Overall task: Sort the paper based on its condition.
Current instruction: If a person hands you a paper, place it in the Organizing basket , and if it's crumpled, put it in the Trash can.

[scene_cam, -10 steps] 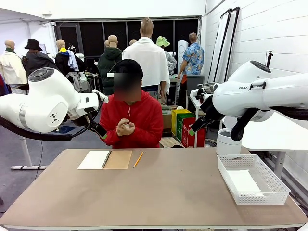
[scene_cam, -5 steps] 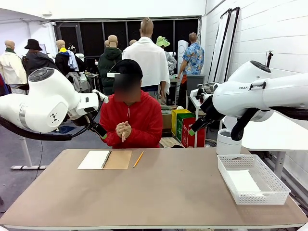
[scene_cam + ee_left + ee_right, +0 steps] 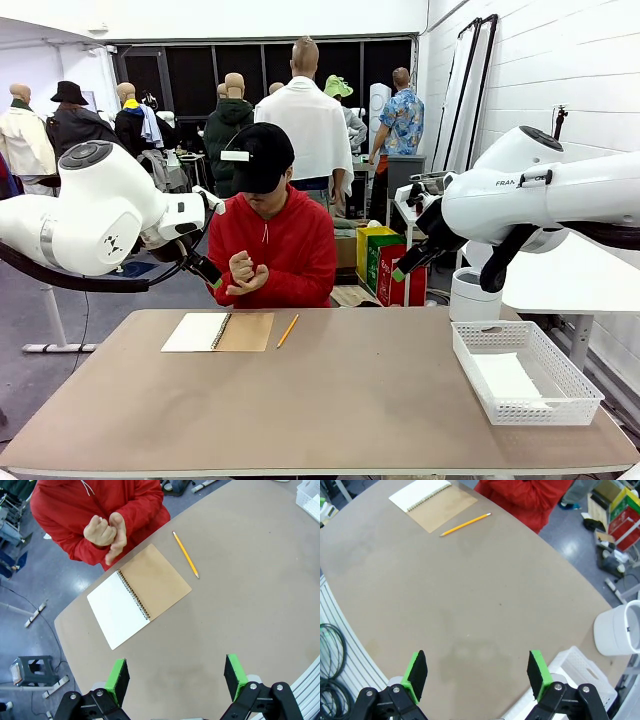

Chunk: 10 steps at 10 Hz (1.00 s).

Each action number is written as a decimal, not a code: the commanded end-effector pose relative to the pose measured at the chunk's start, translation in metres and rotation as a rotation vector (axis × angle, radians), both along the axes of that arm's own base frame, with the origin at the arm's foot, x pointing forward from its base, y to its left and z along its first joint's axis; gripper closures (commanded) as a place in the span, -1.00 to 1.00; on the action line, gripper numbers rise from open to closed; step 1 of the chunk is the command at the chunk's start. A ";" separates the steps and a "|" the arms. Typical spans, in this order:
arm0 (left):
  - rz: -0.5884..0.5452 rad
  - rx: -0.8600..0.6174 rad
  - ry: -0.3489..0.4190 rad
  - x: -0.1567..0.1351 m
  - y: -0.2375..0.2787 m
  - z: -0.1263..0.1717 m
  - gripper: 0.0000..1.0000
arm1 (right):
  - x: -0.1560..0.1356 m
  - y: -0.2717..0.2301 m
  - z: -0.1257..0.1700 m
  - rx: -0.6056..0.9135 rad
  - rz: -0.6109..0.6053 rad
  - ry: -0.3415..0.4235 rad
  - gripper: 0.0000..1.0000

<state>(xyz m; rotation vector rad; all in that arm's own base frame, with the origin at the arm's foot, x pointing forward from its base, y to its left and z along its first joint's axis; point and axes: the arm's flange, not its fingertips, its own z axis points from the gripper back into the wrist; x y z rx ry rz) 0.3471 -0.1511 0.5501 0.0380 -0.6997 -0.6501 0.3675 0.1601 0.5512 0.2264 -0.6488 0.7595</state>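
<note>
Paper [image 3: 505, 378], flat white sheet inside the mesh basket [image 3: 545, 408]; left claw [image 3: 175, 672] and right claw [image 3: 476, 672] both wide open, empty.

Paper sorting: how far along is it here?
Done: what looks like one flat white sheet lies in the mesh basket. In hand: nothing; left pincer and right pincer hang open and empty above the table. Left: any further sheets, perhaps from the open spiral notebook by the person's hands.
</note>
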 end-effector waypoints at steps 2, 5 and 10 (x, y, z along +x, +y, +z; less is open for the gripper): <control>0.000 0.000 0.000 0.000 0.000 0.000 -1.00 | 0.000 0.000 0.000 0.000 -0.002 -0.002 -1.00; 0.000 0.000 0.000 0.000 0.000 0.000 -1.00 | 0.000 0.000 0.000 0.000 -0.002 -0.002 -1.00; 0.000 0.000 0.000 0.000 0.000 0.000 -1.00 | 0.000 0.000 0.000 0.000 -0.002 -0.002 -1.00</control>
